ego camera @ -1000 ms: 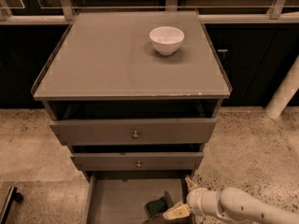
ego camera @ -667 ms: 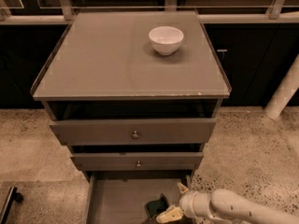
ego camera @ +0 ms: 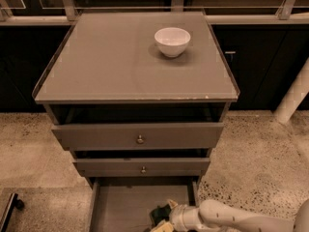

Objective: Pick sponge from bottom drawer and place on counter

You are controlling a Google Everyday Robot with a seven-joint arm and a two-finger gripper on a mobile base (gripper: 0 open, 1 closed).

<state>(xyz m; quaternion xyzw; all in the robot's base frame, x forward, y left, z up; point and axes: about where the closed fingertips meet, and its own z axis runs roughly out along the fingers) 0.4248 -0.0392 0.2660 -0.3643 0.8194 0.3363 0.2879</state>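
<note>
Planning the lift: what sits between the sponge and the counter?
Camera view: the top drawer and middle drawer stand between sponge and counter. The gripper is at the sponge in the bottom drawer.

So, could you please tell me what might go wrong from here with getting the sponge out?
1. The gripper sits at the sponge low in the bottom drawer; a careless lift could catch the middle drawer front above.
2. The sponge is partly hidden at the picture's lower edge, so the hold cannot be confirmed and it might drop.
3. The white bowl stands on the counter; placing close to it could knock it.
</note>
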